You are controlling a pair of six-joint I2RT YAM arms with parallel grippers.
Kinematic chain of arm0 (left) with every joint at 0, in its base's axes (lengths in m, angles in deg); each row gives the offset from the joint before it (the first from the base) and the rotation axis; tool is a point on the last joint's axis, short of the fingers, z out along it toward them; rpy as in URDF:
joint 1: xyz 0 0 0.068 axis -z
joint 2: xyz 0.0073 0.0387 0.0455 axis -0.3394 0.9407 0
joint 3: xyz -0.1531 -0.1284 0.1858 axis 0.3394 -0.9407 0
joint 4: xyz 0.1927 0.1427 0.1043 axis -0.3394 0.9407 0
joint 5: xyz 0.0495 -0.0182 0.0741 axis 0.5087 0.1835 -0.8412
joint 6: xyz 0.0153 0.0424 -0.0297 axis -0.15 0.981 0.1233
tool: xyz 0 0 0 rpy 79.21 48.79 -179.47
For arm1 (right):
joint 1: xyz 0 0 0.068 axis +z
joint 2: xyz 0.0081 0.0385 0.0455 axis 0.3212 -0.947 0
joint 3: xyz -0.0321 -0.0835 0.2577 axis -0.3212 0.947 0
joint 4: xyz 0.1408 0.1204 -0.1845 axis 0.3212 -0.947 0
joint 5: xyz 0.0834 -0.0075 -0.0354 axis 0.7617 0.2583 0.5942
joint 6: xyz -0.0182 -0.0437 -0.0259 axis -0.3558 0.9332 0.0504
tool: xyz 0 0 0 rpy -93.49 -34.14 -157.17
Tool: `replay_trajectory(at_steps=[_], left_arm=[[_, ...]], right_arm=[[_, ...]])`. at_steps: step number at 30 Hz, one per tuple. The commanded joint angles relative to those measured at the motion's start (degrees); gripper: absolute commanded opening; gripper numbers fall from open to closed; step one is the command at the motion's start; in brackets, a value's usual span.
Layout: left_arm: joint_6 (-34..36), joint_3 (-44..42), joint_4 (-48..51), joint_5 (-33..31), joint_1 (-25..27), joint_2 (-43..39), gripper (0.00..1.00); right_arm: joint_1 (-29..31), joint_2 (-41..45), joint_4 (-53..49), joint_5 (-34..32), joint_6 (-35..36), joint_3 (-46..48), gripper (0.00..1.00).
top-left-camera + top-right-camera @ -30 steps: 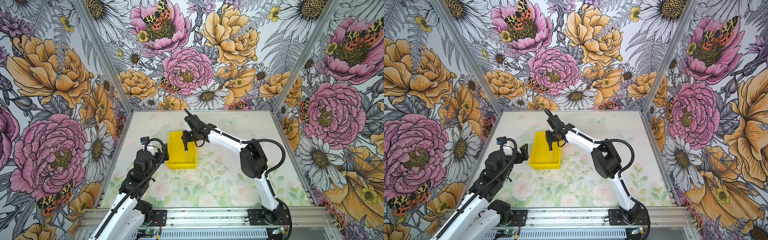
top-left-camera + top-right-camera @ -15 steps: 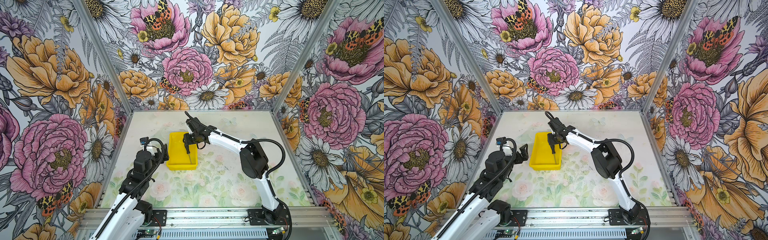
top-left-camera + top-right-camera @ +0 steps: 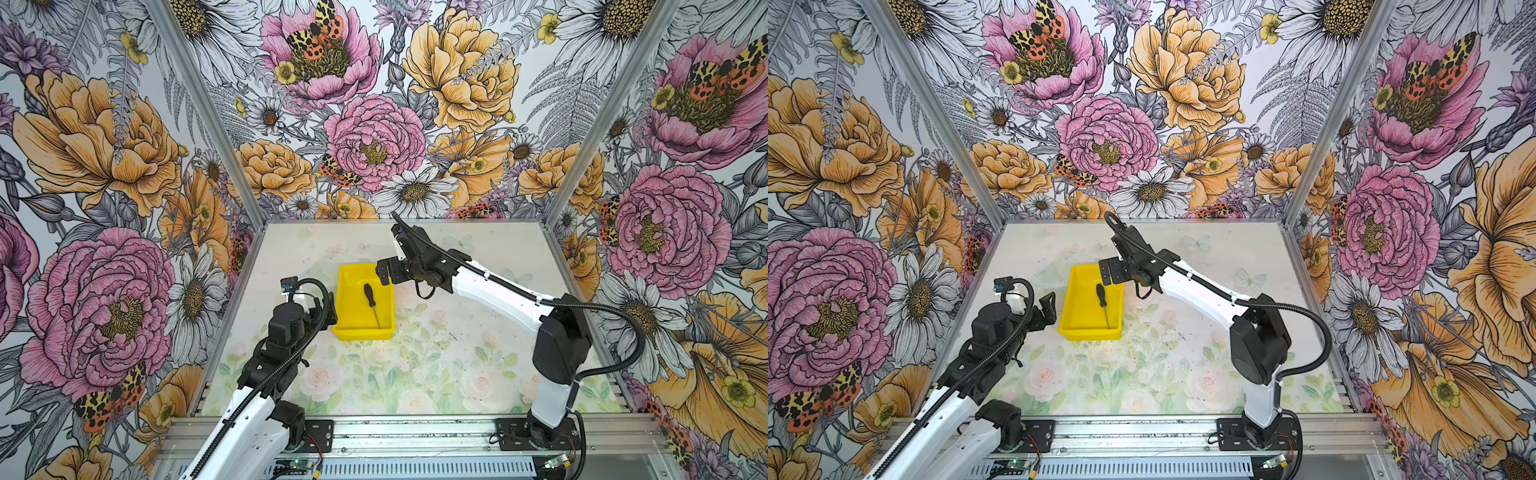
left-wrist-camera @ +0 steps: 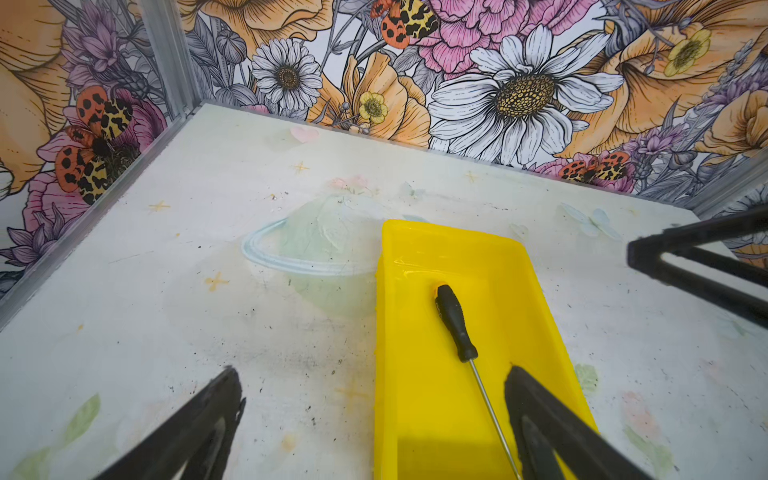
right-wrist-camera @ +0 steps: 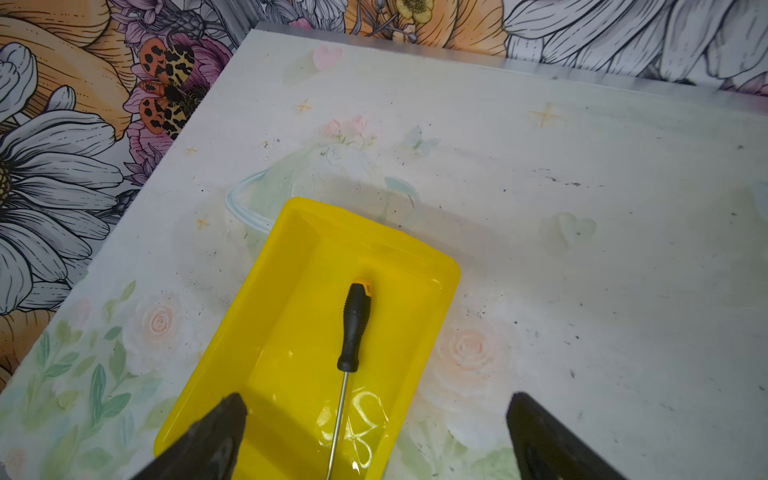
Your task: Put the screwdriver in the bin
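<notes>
Inside the bin [image 3: 362,333], the screwdriver [image 3: 371,300] lies flat on the yellow floor, and neither arm touches it. Its black handle, with the small orange-yellow cap at its end, points toward the back wall. The thin grey shaft runs toward the bin's near end wall. My right end effector [image 5: 376,399] hangs by the far right corner of the bin, jaws spread wide with nothing gripped. In my right wrist view its two fingers stand either side of the shaft, well clear of it. My left end effector [image 4: 372,374] sits close beside the bin's left long wall, apart from it, also spread wide and empty. The bin rests on the flowered worktop [image 3: 436,361], a little left of the middle.
</notes>
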Motion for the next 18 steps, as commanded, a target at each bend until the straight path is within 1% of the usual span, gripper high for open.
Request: replay_trajectory(at_steps=[1,4,7,11,13,16,17,18], left_arm=[[-1.47,0.25,1.06,-2.03,-0.85,-0.79,0.99],[-1.89,0.50,1.64,-2.67,-2.29,-0.60,0.99],[-2.63,0.31,1.55,-2.70,-4.71,-0.26,0.99],[-2.94,-0.06,-0.36,-2.13,-8.33,0.74,0.99],[-2.82,-0.26,-1.42,-2.85,-10.19,1.75,0.99],[-3.06,-0.77,-3.16,-4.26,-12.52,3.45,0.99],[-2.49,-1.09,-4.09,-3.55,-13.21,4.07,0.99],[-1.35,-1.60,-5.36,-1.23,-13.98,4.81,0.99]], right_arm=[[0.16,6.09,-0.08,-10.50,2.48,5.94,0.99],[-0.79,11.53,-0.17,-17.25,2.14,12.30,1.00],[-3.59,17.06,-0.17,-21.19,0.23,18.69,0.99],[-9.80,24.56,-0.17,-24.74,-3.56,26.60,0.99],[-13.50,27.94,0.00,-25.93,-4.77,30.58,1.00],[-16.28,31.49,1.34,-31.41,-4.33,36.09,0.99],[-16.70,32.38,2.86,-32.56,-3.07,37.95,0.99],[-17.31,33.30,4.87,-32.99,-1.41,40.08,1.00]])
